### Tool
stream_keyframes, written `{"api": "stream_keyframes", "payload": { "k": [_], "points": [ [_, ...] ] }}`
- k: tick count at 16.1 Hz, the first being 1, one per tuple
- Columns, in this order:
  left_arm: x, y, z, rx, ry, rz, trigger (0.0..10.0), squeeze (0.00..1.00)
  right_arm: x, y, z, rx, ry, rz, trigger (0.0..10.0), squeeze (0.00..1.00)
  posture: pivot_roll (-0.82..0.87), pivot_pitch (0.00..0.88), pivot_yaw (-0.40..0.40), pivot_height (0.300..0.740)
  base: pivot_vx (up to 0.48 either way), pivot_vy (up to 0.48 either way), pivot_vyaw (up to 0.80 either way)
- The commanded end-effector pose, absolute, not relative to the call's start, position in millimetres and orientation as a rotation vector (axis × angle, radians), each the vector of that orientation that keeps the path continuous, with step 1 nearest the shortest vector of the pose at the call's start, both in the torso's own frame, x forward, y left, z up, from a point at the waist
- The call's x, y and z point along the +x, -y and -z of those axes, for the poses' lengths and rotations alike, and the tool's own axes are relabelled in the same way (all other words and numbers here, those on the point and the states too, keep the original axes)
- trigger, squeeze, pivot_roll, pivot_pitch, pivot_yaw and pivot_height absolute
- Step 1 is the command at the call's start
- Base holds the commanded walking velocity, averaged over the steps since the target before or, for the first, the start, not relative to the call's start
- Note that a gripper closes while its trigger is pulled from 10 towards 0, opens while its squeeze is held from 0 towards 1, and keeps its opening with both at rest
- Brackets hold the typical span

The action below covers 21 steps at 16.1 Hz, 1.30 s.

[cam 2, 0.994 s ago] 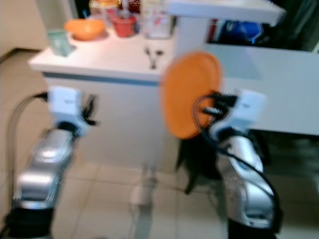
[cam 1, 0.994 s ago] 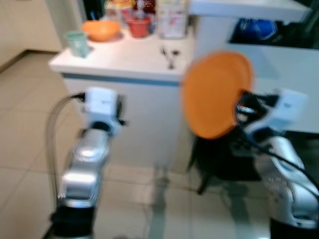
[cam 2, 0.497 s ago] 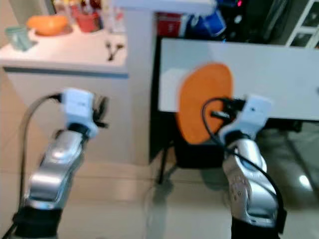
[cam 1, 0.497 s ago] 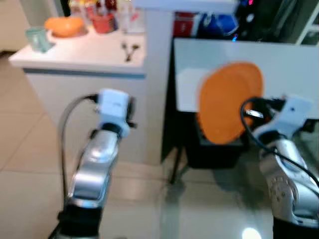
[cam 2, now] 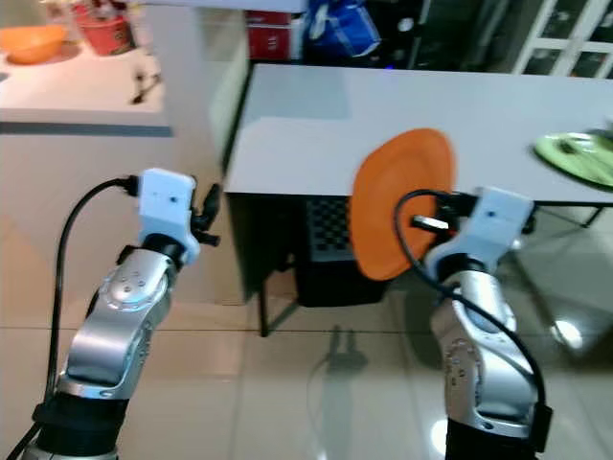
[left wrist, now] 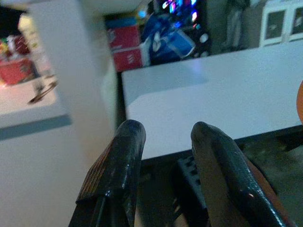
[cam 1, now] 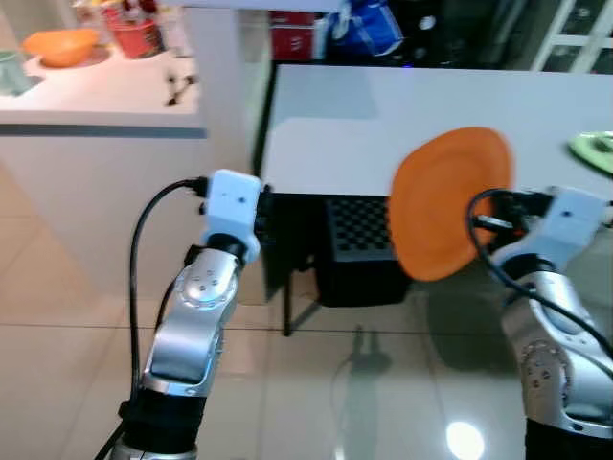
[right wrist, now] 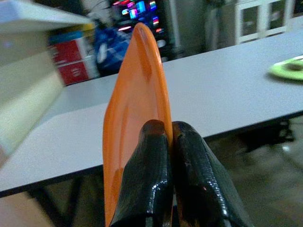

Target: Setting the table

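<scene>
An orange plate [cam 1: 448, 203] stands on edge in the air, and my right gripper [right wrist: 169, 135] is shut on its rim. It hangs in front of the near edge of a long white table [cam 1: 402, 115]. On the table's far right lies a green plate [cam 2: 575, 153]. My left gripper [left wrist: 163, 135] is open and holds nothing; it is raised near the table's left end, beside the gap to the white counter [cam 1: 86, 96].
The white counter carries an orange bowl [cam 1: 59, 44], a red cup [cam 1: 134, 34] and cutlery [cam 1: 177, 88]. A dark crate [cam 1: 359, 249] sits under the table. A blue bag and red boxes [cam 1: 359, 27] lie behind the table. Glossy tiled floor [cam 1: 364, 383] spreads in front.
The view has swung right: the counter slid left and the white table came to the middle. The right gripper still holds the orange plate upright.
</scene>
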<state>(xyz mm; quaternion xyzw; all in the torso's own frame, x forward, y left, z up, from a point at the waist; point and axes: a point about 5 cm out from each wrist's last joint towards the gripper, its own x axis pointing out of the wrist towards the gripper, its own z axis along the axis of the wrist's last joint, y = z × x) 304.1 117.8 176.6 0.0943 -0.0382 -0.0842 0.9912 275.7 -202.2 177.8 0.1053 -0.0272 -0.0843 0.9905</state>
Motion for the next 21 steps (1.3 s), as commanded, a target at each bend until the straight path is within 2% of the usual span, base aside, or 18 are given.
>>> {"api": "stream_keyframes", "payload": {
  "k": [1, 4, 7, 9, 18, 21],
  "points": [
    [305.6, -120.4, -173.4, 0.198, 0.05, 0.167, 10.0, 0.0, 275.6, 196.6, -185.2, 0.219, 0.08, 0.143, 10.0, 0.0, -0.04, 0.0, 0.001, 0.74, 0.0, 0.0, 0.0],
    [304.5, -115.1, -173.8, 0.258, 0.062, 0.206, 10.0, 0.0, 276.0, 196.9, -172.7, 0.196, 0.002, 0.16, 10.0, 0.0, -0.02, 0.0, 0.002, 0.74, 0.0, 0.0, 0.0],
    [305.8, -119.1, -172.9, 0.217, 0.055, 0.214, 10.0, 0.0, 277.9, 189.9, -172.7, 0.228, 0.0, 0.144, 10.0, 0.0, -0.03, 0.0, 0.008, 0.74, 0.0, 0.0, 0.0],
    [306.7, -121.1, -173.6, 0.193, 0.059, 0.209, 10.0, 0.0, 278.0, 190.7, -174.7, 0.242, 0.005, 0.145, 10.0, 0.0, -0.03, 0.0, 0.007, 0.74, 0.0, 0.0, -0.64],
    [306.7, -124.2, -172.0, 0.189, 0.055, 0.215, 10.0, 0.0, 279.7, 197.6, -174.0, 0.241, 0.0, 0.171, 10.0, 0.0, -0.02, 0.0, 0.004, 0.74, 0.301, 0.0, -0.69],
    [306.7, -126.1, -171.8, 0.187, 0.054, 0.211, 10.0, 0.0, 281.7, 196.5, -175.4, 0.233, 0.002, 0.155, 10.0, 0.0, -0.02, 0.0, 0.004, 0.74, 0.335, 0.0, -0.18]
  ]
}}
